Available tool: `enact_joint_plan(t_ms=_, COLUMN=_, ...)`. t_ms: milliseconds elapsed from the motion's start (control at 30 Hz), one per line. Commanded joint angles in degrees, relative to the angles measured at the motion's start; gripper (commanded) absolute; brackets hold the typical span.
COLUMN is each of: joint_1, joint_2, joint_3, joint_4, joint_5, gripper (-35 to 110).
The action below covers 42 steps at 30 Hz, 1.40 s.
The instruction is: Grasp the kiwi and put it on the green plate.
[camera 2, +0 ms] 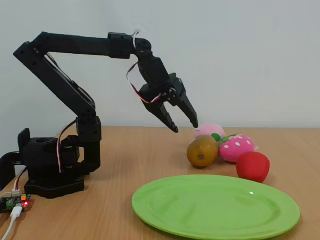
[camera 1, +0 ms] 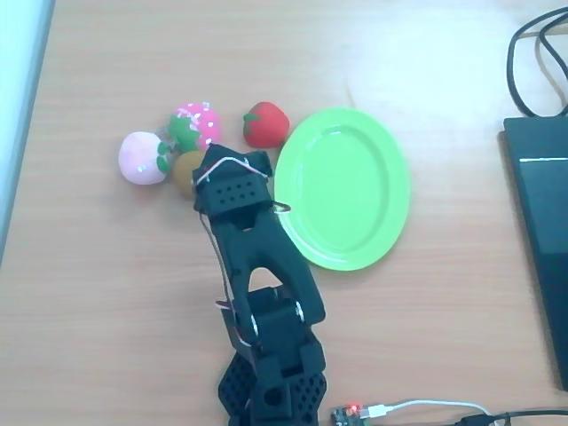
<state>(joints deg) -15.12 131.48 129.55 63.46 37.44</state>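
Overhead view: I see the olive-brown egg-shaped toy kiwi (camera 1: 186, 169) on the table, left of the bright lime-green oval plastic plate (camera 1: 346, 188), partly under the arm. Fixed view: the black two-finger gripper (camera 2: 184, 124) hangs parted and empty above the kiwi (camera 2: 202, 151). Grasp, transfer and release all remain.

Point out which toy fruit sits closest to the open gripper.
The kiwi, the olive-brown egg-shaped one. It sits just below the gripper tips; the pale pink peach, spotted pink strawberry and red strawberry lie farther off.

In the overhead view the tool's body covers most of the kiwi (camera 1: 185, 169).
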Motion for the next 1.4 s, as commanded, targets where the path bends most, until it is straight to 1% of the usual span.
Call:
enact_joint_plan(t_ms=0, joint_1=-2.29, joint_2=-0.79, joint_3=-1.32, joint_4=-0.44, joint_5=1.32, gripper=32)
enact_joint_plan(t_ms=233, joint_1=-2.99, joint_2=-3.25, joint_3=-2.46, joint_4=-4.22, joint_5=0.79, gripper=34)
enact_joint_plan(t_ms=667, joint_1=-2.46, joint_2=-9.58, joint_3=-6.06, joint_4=-4.66, joint_5=0.09, gripper=42)
enact_joint_plan(t_ms=1367, joint_1=-0.44, joint_2=-18.72, joint_3=-5.27, joint_4=-10.46, joint_5=-1.67, gripper=43)
